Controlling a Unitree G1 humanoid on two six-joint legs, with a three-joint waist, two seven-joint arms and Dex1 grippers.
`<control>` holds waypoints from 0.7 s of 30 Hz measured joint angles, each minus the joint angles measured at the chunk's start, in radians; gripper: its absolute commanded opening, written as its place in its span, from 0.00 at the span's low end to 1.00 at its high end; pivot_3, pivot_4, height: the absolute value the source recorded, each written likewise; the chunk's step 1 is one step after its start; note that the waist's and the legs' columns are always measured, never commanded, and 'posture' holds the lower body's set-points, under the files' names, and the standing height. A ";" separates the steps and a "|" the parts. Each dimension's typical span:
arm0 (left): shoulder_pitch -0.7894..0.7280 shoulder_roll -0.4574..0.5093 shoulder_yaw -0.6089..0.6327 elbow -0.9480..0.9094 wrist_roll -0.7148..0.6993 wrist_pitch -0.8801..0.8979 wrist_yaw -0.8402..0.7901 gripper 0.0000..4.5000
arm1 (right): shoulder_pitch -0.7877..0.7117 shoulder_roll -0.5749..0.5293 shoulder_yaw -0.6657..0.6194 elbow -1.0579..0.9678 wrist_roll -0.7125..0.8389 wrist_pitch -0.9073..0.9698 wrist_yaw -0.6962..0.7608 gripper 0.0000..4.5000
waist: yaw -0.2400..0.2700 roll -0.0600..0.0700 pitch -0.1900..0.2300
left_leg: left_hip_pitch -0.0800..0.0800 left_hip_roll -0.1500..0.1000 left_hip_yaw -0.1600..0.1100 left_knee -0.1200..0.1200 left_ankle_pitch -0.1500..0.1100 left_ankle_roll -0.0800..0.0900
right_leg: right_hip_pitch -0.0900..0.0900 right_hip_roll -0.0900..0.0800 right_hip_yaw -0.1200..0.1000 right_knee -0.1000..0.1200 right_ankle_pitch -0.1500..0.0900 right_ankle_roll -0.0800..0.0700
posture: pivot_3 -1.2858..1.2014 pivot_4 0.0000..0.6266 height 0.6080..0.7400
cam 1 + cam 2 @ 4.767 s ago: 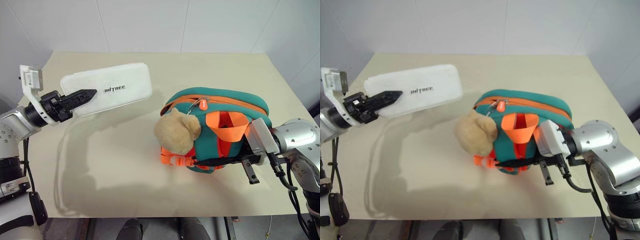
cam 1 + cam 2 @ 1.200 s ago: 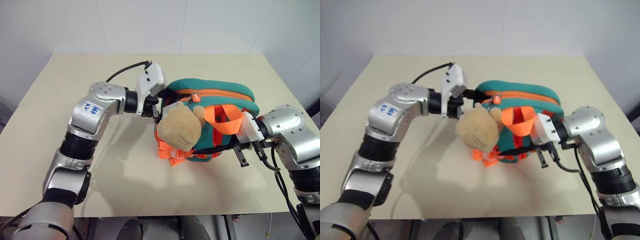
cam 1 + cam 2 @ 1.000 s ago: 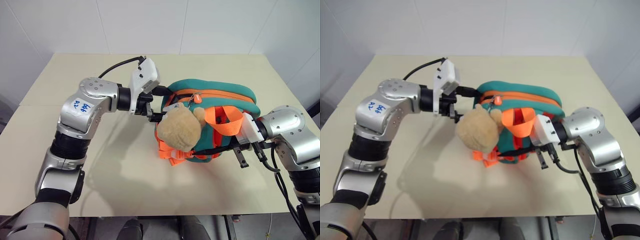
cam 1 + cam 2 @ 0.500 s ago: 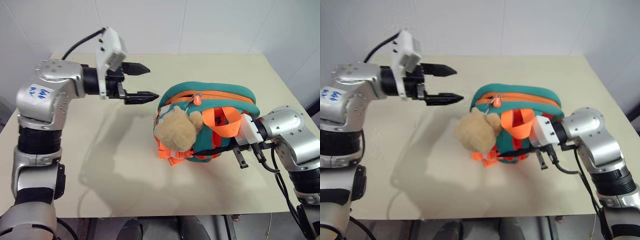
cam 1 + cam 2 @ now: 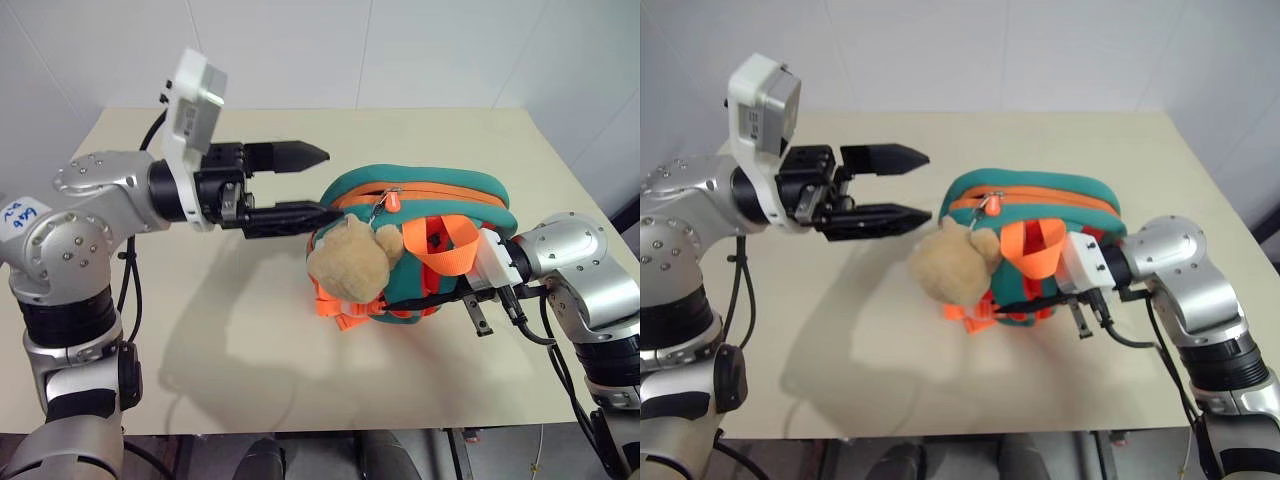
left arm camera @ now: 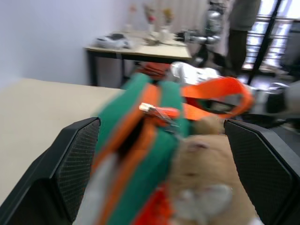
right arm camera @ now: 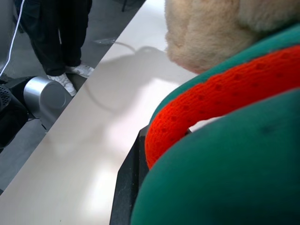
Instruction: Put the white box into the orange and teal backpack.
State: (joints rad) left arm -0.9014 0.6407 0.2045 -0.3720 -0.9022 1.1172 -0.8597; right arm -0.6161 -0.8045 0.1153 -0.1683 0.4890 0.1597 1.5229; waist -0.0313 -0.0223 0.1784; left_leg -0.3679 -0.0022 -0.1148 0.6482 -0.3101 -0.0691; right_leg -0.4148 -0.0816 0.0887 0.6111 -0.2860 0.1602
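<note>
Left eye view, table (image 5: 180, 330): we see a bare beige top carrying the backpack alone.
Orange and teal backpack (image 5: 440, 195): it lies on its side right of centre, the orange zip line along its top edge, the zip pull (image 5: 393, 201) at the end nearest our left arm.
White box: we cannot find it on the table; in the left wrist view a pale blur sits at the mouth of the bag, so we judge it inside, though that is unsure.
Plush toy (image 5: 347, 262): tan and fuzzy, hanging against the bag's front, above the orange buckles (image 5: 337, 312).
Left gripper (image 5: 312, 185): fingers spread wide, empty, just beside the bag's zip end and above the table.
Right gripper (image 5: 478, 312): pinched narrow on the bag's lower edge, pinning it.
Doing it well: we should keep the right grip firm and lift the left clear without snagging the pull or the toy.
Writing: blue handwritten marks on our left arm (image 5: 15, 210), not legible to us.
</note>
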 measured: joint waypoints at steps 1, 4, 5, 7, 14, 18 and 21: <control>0.004 0.003 0.001 -0.010 -0.014 0.008 0.012 1.00 | 0.000 0.001 0.000 0.001 -0.002 0.001 -0.002 0.11 | 0.001 0.000 0.000 | 0.000 0.000 0.000 0.000 0.000 0.000 | 0.000 0.000 0.000 0.000 0.000 0.000 | 0.52 0.24 1.00; 0.004 0.003 0.026 -0.018 -0.099 0.041 0.048 1.00 | 0.000 0.015 0.000 0.002 -0.007 0.004 -0.009 0.11 | 0.003 0.000 0.000 | 0.000 0.000 0.000 0.001 0.000 0.000 | 0.001 0.000 0.000 0.000 0.000 0.000 | 0.52 0.24 1.00; 0.004 0.005 0.035 -0.023 -0.134 0.052 0.059 1.00 | 0.000 0.018 0.001 0.002 -0.007 0.006 -0.011 0.11 | 0.003 0.000 0.000 | 0.000 0.000 0.000 0.001 0.000 0.000 | 0.001 0.000 0.000 0.000 0.000 0.000 | 0.52 0.24 1.00; 0.005 0.023 0.040 -0.038 -0.188 0.076 0.071 1.00 | -0.001 0.022 0.001 0.002 -0.007 0.012 -0.014 0.11 | 0.003 0.000 0.000 | 0.000 0.000 0.000 0.000 0.000 0.000 | 0.001 0.000 0.000 0.000 0.000 0.000 | 0.52 0.24 1.00; 0.024 0.095 0.005 -0.093 -0.276 0.108 0.106 1.00 | -0.003 0.031 0.004 0.006 -0.019 0.015 -0.018 0.11 | 0.001 0.000 0.000 | 0.000 0.000 0.000 0.000 0.000 -0.001 | 0.001 0.000 0.000 -0.001 0.000 0.000 | 0.52 0.24 1.00; 0.058 0.150 -0.076 -0.108 -0.201 0.089 0.103 1.00 | -0.003 0.034 0.006 0.010 -0.020 0.015 -0.022 0.11 | 0.003 0.000 0.000 | 0.000 0.000 0.000 0.000 0.000 0.000 | 0.001 0.000 0.000 -0.004 0.000 0.000 | 0.52 0.24 1.00; 0.059 0.164 -0.118 -0.116 -0.161 0.058 0.094 1.00 | -0.003 0.035 0.006 0.010 -0.020 0.015 -0.025 0.11 | 0.003 0.000 0.000 | 0.001 0.000 0.000 0.000 0.000 0.000 | 0.001 0.000 0.000 -0.004 0.000 0.000 | 0.52 0.24 1.00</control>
State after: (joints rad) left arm -0.8421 0.8045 0.0862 -0.4878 -1.0633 1.1751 -0.7656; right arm -0.6194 -0.7694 0.1214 -0.1578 0.4690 0.1749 1.4978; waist -0.0283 -0.0222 0.1784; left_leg -0.3673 -0.0024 -0.1151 0.6480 -0.3100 -0.0694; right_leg -0.4135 -0.0814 0.0886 0.6071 -0.2858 0.1598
